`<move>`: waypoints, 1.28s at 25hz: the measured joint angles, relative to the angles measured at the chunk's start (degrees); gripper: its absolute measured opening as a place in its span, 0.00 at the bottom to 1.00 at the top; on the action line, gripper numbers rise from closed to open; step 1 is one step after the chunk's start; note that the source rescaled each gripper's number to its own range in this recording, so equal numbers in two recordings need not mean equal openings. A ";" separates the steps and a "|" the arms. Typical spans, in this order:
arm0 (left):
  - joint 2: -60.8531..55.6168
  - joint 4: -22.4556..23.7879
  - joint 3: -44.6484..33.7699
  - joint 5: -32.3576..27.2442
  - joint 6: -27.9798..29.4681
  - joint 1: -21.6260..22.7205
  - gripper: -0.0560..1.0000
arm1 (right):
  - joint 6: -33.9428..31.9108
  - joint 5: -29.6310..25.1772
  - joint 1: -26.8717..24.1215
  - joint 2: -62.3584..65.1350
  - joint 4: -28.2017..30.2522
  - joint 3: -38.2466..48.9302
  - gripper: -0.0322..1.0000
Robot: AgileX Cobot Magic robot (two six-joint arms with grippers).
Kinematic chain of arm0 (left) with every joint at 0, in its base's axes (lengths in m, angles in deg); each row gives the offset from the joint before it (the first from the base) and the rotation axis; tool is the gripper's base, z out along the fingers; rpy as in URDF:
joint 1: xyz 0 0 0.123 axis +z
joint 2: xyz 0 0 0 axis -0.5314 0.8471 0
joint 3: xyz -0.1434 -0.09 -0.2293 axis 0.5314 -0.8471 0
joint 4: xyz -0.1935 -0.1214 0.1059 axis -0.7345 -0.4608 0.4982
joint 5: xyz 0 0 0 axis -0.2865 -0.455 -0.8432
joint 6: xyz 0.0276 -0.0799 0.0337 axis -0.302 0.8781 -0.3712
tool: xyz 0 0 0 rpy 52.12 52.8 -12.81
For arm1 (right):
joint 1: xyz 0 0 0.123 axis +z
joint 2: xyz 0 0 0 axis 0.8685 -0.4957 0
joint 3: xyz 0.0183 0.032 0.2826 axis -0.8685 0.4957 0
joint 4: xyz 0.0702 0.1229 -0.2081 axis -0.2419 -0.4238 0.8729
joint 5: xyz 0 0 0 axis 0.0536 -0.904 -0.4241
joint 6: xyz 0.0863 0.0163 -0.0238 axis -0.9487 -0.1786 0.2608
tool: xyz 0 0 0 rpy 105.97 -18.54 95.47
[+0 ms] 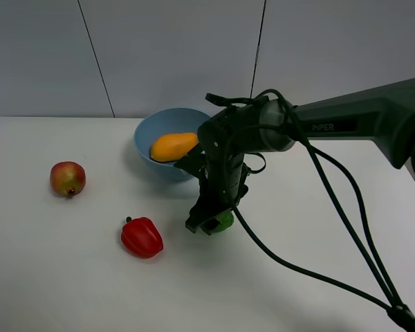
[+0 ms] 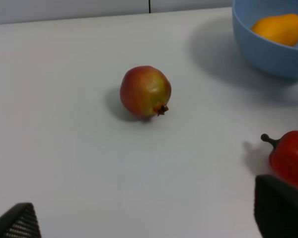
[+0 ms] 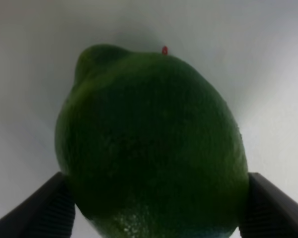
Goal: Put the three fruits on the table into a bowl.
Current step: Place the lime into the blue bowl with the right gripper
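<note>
The plain white tabletop (image 1: pixel 69 290) fills the scene. Just in front of the bowl (image 1: pixel 146 142), our right claw (image 3: pixel 156 210) has closed on the lime (image 3: pixel 149 139), a finger against each side, we judge for lifting. Our left claw (image 2: pixel 149 215) gapes empty. The pomegranate (image 1: pixel 68 178) sits well left of the bowl, and the mango (image 1: pixel 173 146) lies inside it.

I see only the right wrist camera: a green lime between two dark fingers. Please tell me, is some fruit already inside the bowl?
Observer: Yes, the mango lies in the blue bowl.
Operator: Where is the bowl from my gripper?
Observer: In the high view it stands behind the right gripper and its lime, toward the wall, slightly left.
Operator: And the third fruit?
Observer: The pomegranate sits on the table, far left, apart from a red pepper.
</note>
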 joint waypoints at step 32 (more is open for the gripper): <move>0.00 0.00 0.00 0.00 0.00 0.00 0.47 | 5.06 4.34 -8.80 -11.80 -6.95 -32.60 0.03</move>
